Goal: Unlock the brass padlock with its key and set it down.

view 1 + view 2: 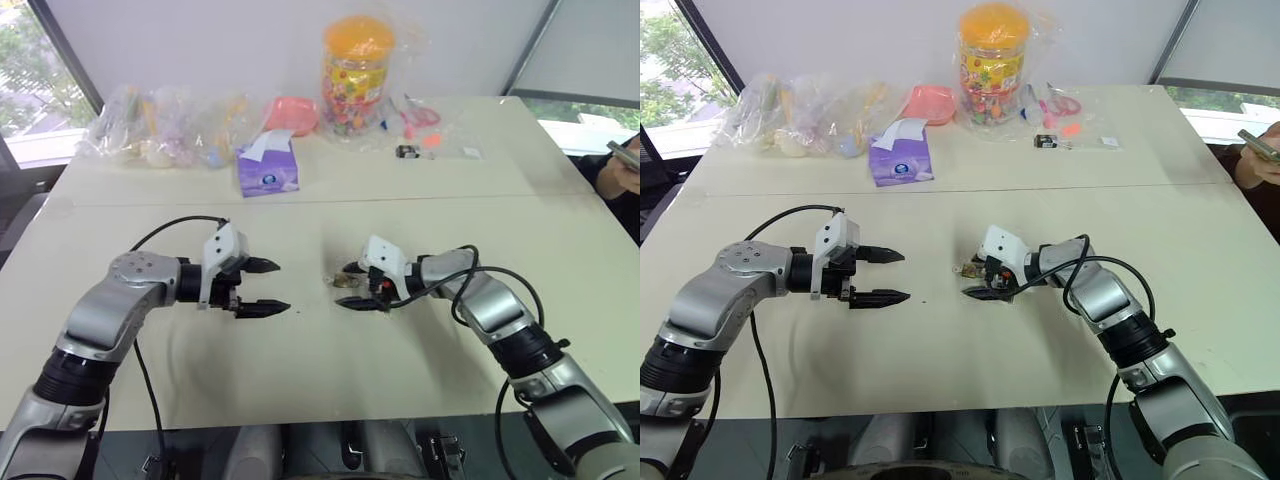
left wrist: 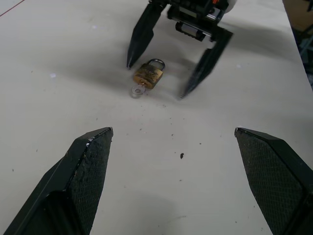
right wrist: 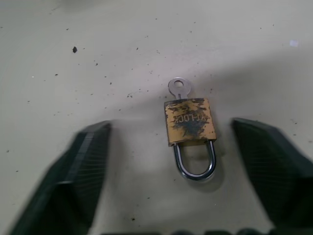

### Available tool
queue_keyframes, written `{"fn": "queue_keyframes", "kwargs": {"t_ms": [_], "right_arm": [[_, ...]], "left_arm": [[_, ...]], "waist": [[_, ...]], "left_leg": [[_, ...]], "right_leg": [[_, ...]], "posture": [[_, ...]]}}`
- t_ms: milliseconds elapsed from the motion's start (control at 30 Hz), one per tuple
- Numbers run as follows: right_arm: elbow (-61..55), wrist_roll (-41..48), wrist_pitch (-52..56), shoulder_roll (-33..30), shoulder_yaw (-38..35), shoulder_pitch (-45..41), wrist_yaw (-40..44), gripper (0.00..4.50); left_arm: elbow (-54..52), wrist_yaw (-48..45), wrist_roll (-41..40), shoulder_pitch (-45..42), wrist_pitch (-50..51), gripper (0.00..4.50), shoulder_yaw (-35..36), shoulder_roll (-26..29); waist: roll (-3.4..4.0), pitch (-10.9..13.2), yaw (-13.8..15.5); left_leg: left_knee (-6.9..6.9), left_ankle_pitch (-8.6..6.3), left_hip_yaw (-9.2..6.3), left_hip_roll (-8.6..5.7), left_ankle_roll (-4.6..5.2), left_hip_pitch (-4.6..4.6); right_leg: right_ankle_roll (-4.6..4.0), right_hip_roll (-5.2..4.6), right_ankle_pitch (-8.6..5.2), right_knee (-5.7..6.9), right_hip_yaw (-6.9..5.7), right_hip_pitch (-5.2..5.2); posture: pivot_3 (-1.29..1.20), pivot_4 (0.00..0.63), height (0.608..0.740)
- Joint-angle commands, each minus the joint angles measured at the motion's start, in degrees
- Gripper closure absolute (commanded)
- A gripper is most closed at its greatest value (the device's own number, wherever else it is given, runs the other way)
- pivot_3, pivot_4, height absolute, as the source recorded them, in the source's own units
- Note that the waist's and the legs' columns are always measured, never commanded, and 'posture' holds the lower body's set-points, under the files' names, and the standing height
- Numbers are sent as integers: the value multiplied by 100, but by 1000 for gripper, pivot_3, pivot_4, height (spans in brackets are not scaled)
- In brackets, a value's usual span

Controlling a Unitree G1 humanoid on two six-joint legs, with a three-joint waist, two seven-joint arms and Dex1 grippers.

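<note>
The brass padlock (image 3: 189, 128) lies flat on the pale, matte table (image 1: 300, 370), near its middle. Its body is a small yellow-gold block, worn with dark scuffs over stamped letters, and its shackle is a thin, shiny silver loop that looks seated in the body, though the view is a little soft. The key (image 3: 178, 89) is in the bottom of the lock; only its round silver head with a small hole sticks out. Small dark specks are scattered on the table surface around it.

The right gripper (image 2: 178, 78) is low over the padlock, with one black, pointed finger on each side of it. The fingers stand apart from the lock and do not touch it; the gap is wider than the lock. The left gripper (image 1: 268, 287) is above the table, well to the side, pointing at the padlock. Its ribbed black fingers (image 2: 85, 169) are spread wide and hold nothing.
</note>
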Motion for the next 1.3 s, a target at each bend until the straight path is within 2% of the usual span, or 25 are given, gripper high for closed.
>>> {"fn": "queue_keyframes", "kwargs": {"t_ms": [33,100,133,233,333,467,567,767,1000,1100,1300], "right_arm": [[1,-122,-41,134,55,-11,-3,2370],[-15,-200,-20,192,74,11,-47,3444],[-20,-236,-21,209,79,18,-56,3825],[-220,-420,-96,186,140,90,-119,3812],[-600,-895,-634,-48,176,240,-347,3812],[-975,-2020,-2657,-439,-57,361,-1426,3812],[-1325,-2428,-3734,-642,-261,454,-1901,3812],[-1624,-2866,-4622,-626,-483,438,-2369,3812],[-1578,-3119,-4905,-506,-646,278,-2627,3812],[-1619,-3117,-4908,-460,-689,267,-2597,3812],[-1630,-3104,-4976,-441,-731,249,-2563,3812]], "left_arm": [[-130,3,-24,-39,-97,302,101,58],[-127,0,-32,-44,-87,302,103,58],[-124,-1,-36,-49,-82,302,103,57],[-87,33,-295,-181,204,302,207,-47],[25,77,-573,-381,525,302,316,-148],[394,17,-772,-700,758,302,294,-301],[820,182,-1356,-1198,1378,302,611,-677],[1227,127,-1672,-1775,1783,302,689,-968],[1366,96,-1767,-1985,1891,302,669,-1094],[1319,91,-1801,-1948,1918,1057,686,-1086],[1307,49,-1749,-1874,1851,3652,676,-1045]], "waist": [[0,0,-6],[0,0,-16],[0,0,-22],[0,-1,-35],[0,-1,-42],[2,0,-26],[-1,1,-12],[-5,1,-97],[-5,1,-103],[-4,1,-98],[-4,1,-98]], "left_leg": [[0,0,0,0,0,0],[0,0,0,1,0,1],[0,0,0,1,0,2],[0,0,0,1,0,3],[0,0,-1,1,0,3],[1,0,0,-3,0,2],[2,1,4,-7,-1,-1],[3,1,-1,-5,-2,-2],[4,2,-1,-5,-3,0],[4,2,0,-5,-3,0],[4,2,0,-6,-3,0]], "right_leg": [[0,0,0,1,0,0],[0,0,0,2,0,0],[0,0,0,2,0,0],[0,0,0,5,0,0],[0,1,0,5,0,0],[2,-1,0,4,0,1],[3,-5,-1,3,0,-1],[6,1,-2,6,1,-1],[5,0,-1,9,3,-1],[5,-1,-1,9,6,0],[4,-2,-1,9,9,0]], "posture": [[0,150,737],[0,150,737],[0,150,737],[0,150,737],[0,150,737],[0,150,737],[0,150,737],[0,150,737],[0,150,737],[0,150,737],[0,150,737]]}}
